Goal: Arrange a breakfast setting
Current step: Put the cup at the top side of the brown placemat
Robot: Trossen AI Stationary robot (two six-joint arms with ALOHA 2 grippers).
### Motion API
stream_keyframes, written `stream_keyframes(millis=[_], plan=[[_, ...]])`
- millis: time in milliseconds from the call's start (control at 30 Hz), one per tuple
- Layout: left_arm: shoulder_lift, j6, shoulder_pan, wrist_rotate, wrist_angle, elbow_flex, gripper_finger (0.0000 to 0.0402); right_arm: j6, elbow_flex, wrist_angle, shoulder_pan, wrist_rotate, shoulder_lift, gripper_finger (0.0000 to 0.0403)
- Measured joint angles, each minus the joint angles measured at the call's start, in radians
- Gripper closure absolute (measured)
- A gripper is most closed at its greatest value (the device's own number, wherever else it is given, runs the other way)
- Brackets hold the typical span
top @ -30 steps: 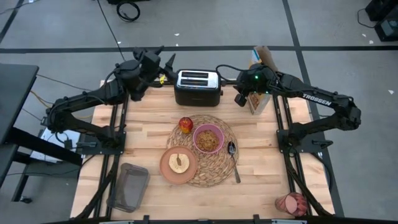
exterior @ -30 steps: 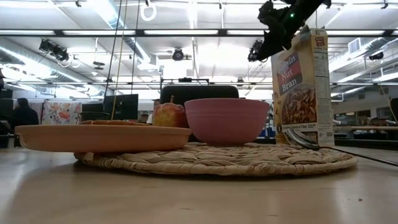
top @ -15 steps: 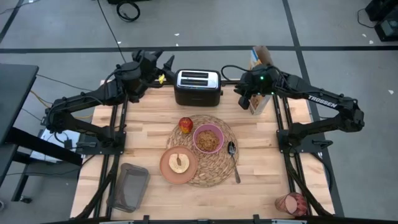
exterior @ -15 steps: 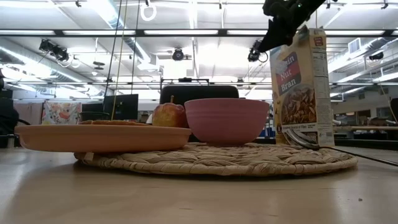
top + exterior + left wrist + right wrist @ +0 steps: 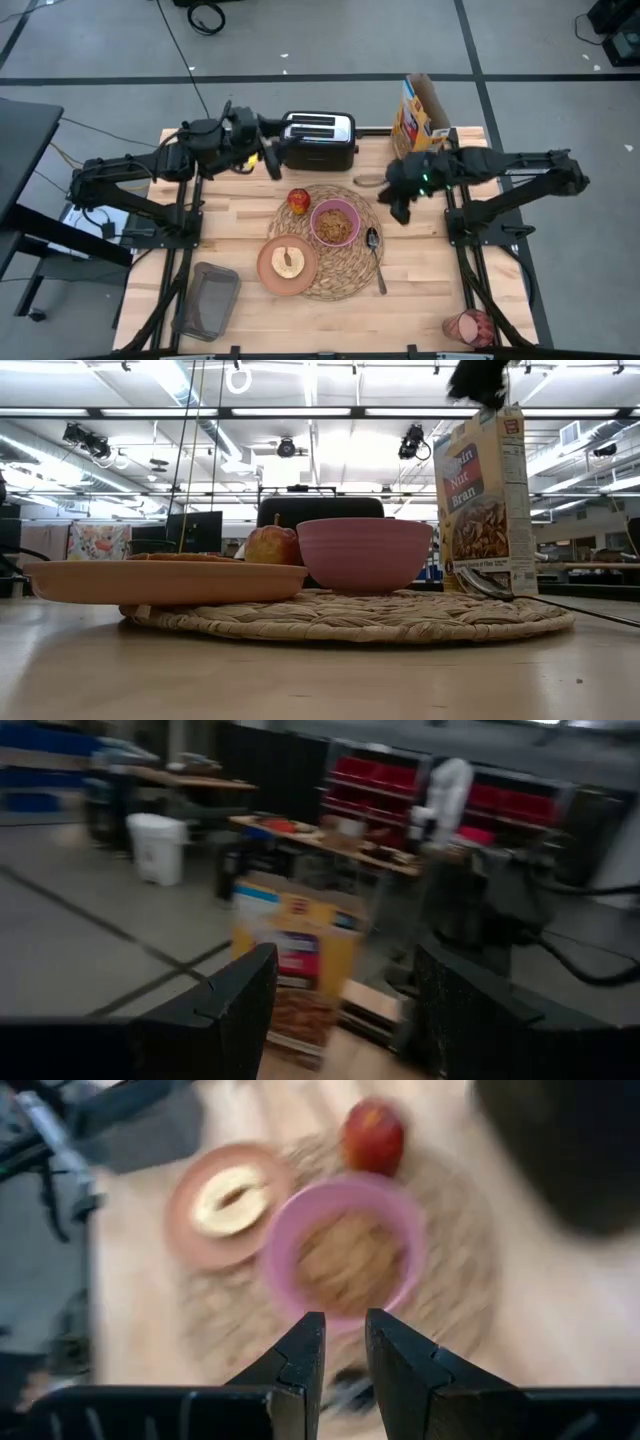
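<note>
Pink and lying on its side, the translucent tumbler (image 5: pixel 469 327) sits at the near right corner of the table (image 5: pixel 430 300), well apart from everything else; to my eye it is the one piece not yet brought into the setting. Also near, on the left, is a grey mesh tray (image 5: pixel 207 299).

Further in lies the woven straw placemat (image 5: pixel 335 285). The salmon-brown plate (image 5: pixel 288 264) overlaps its near left edge, with a cut bagel half on it. The small pink bowl (image 5: pixel 335 222) stands on the mat and holds cereal. The metal spoon (image 5: pixel 375 255) lies along the mat's right side, and the red apple (image 5: pixel 298 200) rests at its far left edge. So the setting looks nearly complete, the tumbler being what remains.

The right gripper (image 5: pixel 398 205) hangs above the table just right of the mat, its fingers (image 5: pixel 300 1355) close together around nothing. The left gripper (image 5: pixel 270 158) hovers beside the black toaster (image 5: pixel 318 140), jaws parted and empty. At the far right stands the yellow cereal box (image 5: pixel 418 112).
</note>
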Motion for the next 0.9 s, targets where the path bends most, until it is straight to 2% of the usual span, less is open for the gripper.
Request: stream_keyframes(millis=[200,333,633,767,900], plan=[[0.000,0.041,-0.085,0.013,-0.001,0.000,0.0159,0.376,0.153,-0.273,0.273,0.075,0.043,0.0318],[0.000,0.024,-0.122,0.013,-0.012,0.000,0.0159,0.587,0.232,-0.394,0.402,0.053,0.093,0.0315],[0.001,0.016,-0.200,0.013,-0.015,0.000,0.0159,0.819,0.257,-0.360,0.735,-0.123,0.203,0.0268],[0.002,0.016,-0.218,0.012,-0.016,0.000,0.0159,1.014,0.257,-0.289,0.881,-0.177,0.250,0.0240],[0.004,0.016,-0.220,0.012,-0.017,0.000,0.0159,1.276,0.257,-0.220,0.968,-0.238,0.297,0.0218]])
